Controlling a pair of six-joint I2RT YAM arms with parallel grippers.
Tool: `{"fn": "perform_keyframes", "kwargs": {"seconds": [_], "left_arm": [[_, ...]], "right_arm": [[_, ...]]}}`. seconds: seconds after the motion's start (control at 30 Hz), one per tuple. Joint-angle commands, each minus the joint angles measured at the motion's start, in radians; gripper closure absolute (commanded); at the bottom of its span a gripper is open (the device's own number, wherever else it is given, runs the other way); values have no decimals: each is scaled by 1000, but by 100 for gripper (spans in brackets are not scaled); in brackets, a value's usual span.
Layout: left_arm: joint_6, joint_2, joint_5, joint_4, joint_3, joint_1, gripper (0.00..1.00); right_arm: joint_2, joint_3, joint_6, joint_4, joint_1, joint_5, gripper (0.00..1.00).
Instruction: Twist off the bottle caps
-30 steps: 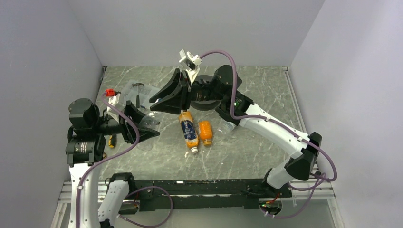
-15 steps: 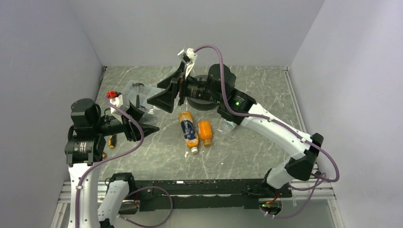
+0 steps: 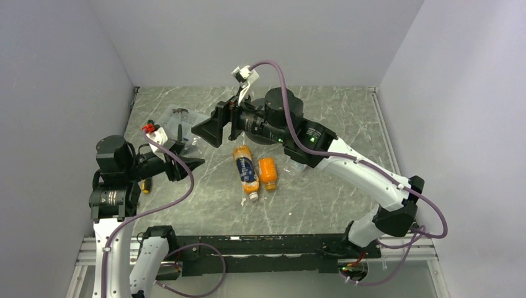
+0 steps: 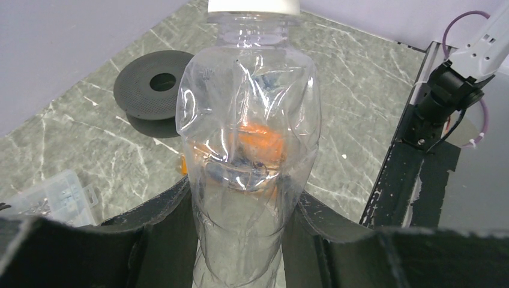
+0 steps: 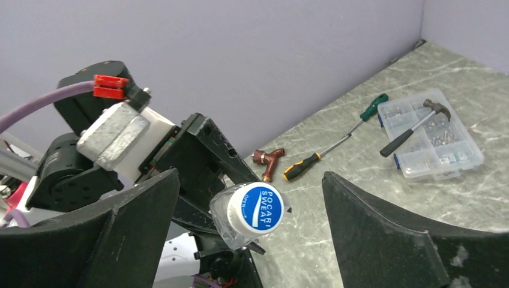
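My left gripper is shut on the body of the clear bottle, which is crumpled and held off the table. Its white cap, with a blue printed top, is still on the neck. My right gripper faces the cap end-on and is open, its fingers wide on either side without touching it. In the top view the right gripper hangs just beyond the left gripper. A tall orange bottle with a blue label and a short orange bottle lie side by side mid-table.
A black disc with a hole lies at the back. A clear parts box with a hammer on it sits back left. A screwdriver and a brown tool lie by the left wall.
The right gripper has opened off the cap and drawn back a little. The left arm has sunk lower and shifted the clear bottle slightly.
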Motion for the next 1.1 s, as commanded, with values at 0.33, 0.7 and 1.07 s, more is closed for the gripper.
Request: {"fn": "perform_keyframes", "kwargs": {"seconds": [0.33, 0.7, 1.07], "left_arm": [[59, -19, -20, 21, -8, 0, 81], [90, -13, -19, -7, -14, 1, 81], [87, 31, 116, -77, 23, 0, 80]], "right_arm": [[29, -2, 89, 44, 0, -3, 41], [3, -11, 65, 47, 0, 9, 77], [-89, -79, -32, 199, -125, -198, 88]]}}
